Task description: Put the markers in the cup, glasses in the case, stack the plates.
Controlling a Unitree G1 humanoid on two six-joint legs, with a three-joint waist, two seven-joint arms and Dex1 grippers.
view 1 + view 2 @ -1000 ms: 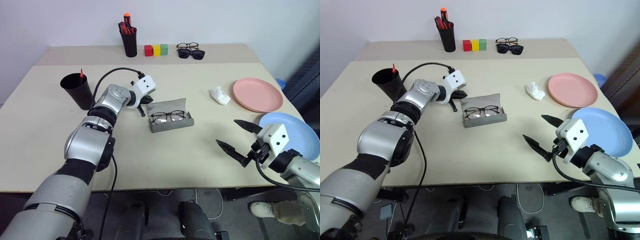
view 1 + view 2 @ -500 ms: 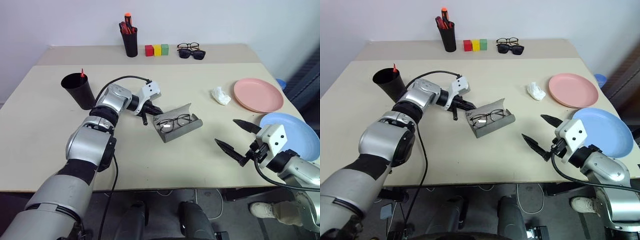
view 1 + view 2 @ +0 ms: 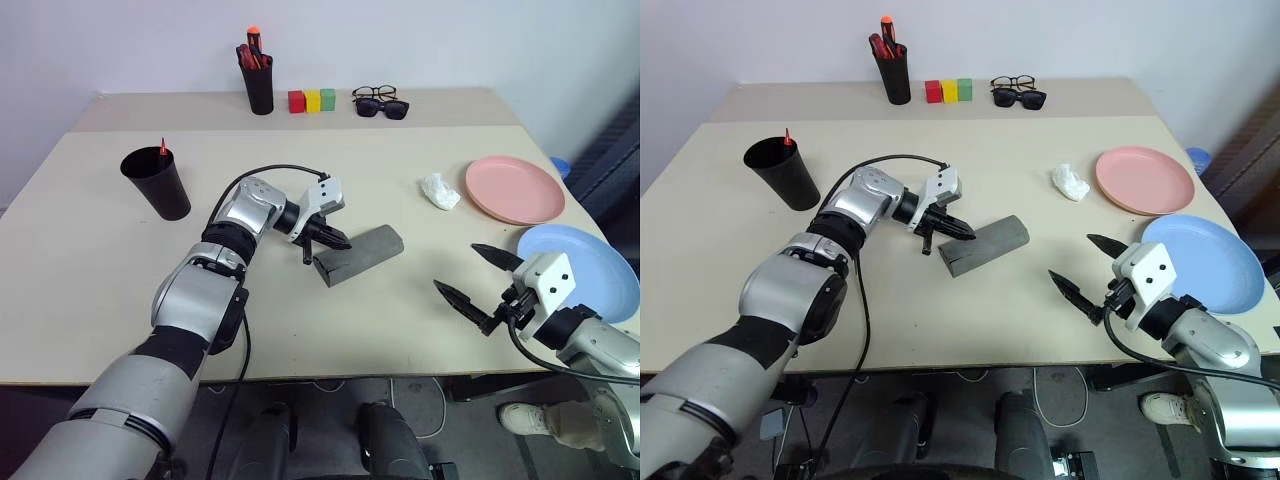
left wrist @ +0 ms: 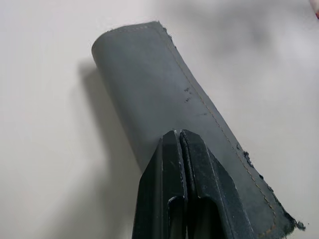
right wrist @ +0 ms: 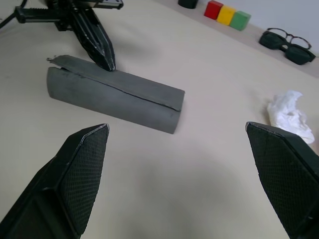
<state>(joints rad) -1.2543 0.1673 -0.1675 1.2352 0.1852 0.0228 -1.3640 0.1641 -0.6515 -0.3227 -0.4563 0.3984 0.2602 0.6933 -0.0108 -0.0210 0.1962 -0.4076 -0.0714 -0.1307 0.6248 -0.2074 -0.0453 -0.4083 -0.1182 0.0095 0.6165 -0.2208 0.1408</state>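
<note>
Looking across the surface [image 3: 400, 330], you'll find the case [image 3: 358, 254] lying closed near the middle, skewed to the edges. Your left gripper [image 3: 338, 241] is clenched with nothing between its fingers, its tips pressed on the lid at the case's left end; from the left wrist view the fingers [image 4: 172, 174] sit flush together on the grey shell. Your right gripper [image 3: 480, 287] hovers by the near right corner with its fingers spread wide and nothing grasped. The cup [image 3: 157, 183] stands upright toward the left edge, with a red tip showing above its rim, probably one of the markers [image 3: 163, 148], though you can't see enough of it to be sure. The pink plate [image 3: 515, 189] lies by the right edge, and the blue plate [image 3: 590, 262] sits just nearer you, at most barely overlapping it. A crumpled tissue [image 3: 439, 191] lies beside the pink plate.
</note>
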